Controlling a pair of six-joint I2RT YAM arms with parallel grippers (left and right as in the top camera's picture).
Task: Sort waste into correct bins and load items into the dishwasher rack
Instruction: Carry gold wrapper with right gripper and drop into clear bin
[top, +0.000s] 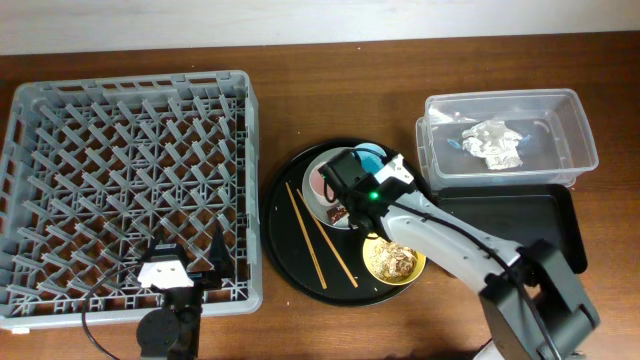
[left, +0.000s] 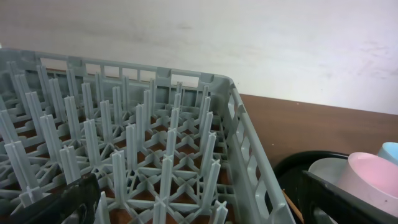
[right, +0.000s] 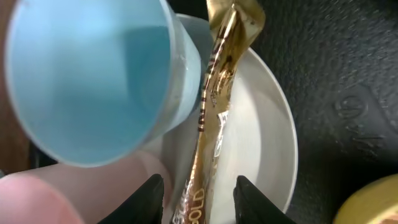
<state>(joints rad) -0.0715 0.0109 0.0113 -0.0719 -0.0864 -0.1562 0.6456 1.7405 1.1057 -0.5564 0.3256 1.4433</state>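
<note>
My right gripper (top: 345, 205) is closing over the white plate (top: 322, 160) on the round black tray. In the right wrist view its fingers (right: 199, 193) straddle the gold-brown wrapper strip (right: 214, 118), which lies on the plate (right: 264, 137) beside the blue cup (right: 87, 74) and the pink cup (right: 37, 196). The yellow bowl (top: 393, 260) holds food scraps. The chopsticks (top: 315, 235) lie on the round tray. The paper wad (top: 492, 143) is in the clear tub (top: 560, 110). My left gripper (left: 199, 208) is open and empty over the grey rack (left: 155, 155), at its front right corner (top: 195, 265).
The shallow black rectangular tray (top: 520, 225) lies in front of the clear tub at the right. The round black tray (top: 285, 250) sits between the rack (top: 130, 150) and the bins. The left wrist view shows the pink cup (left: 373, 177) past the rack's wall.
</note>
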